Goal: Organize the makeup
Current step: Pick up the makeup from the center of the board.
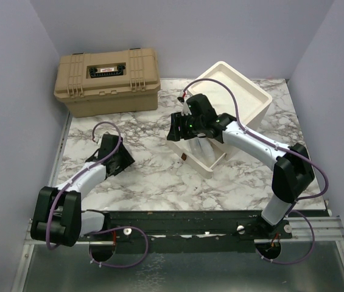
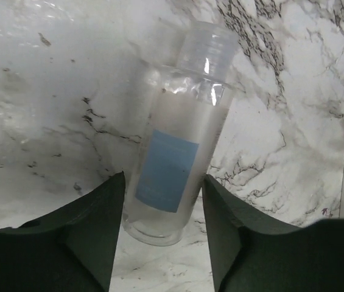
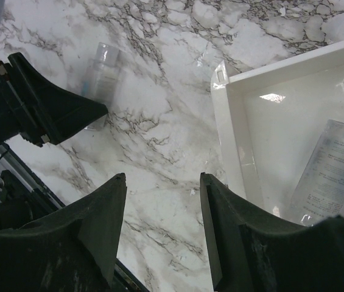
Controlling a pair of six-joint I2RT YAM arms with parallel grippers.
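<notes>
1. Left gripper (image 2: 162,177) is low on the marble table (image 1: 153,179), left of middle.
2. Its two dark fingers (image 2: 92,231) sit either side of the bottom end of a whitish bottle (image 2: 178,140).
3. The bottle lies flat on the table, cap end pointing away from the gripper, with a pale blue label on its side.
4. The left finger looks to be touching the bottle wall and the right finger is just beside it. Can't tell if it's really clamped or only bracketing it.
5. In the overhead view the bottle is hidden under the left gripper.
6. Right gripper (image 3: 162,176) hangs over the table, just beside the near-left edge of the pulled-out white drawer (image 3: 229,128).
7. Its fingers are spread with nothing between them, only bare marble below, so it is released.
8. Inside the drawer, at the right edge of the right wrist view, lies a clear pack with small print (image 3: 336,164). It is cut off by the frame, so can't tell exactly what it is.
9. The drawer sticks out from the cream drawer unit (image 1: 245,97) at the back right of the table.
10. A tan toolbox (image 1: 108,82) sits shut at the back left, well apart from both grippers.
</notes>
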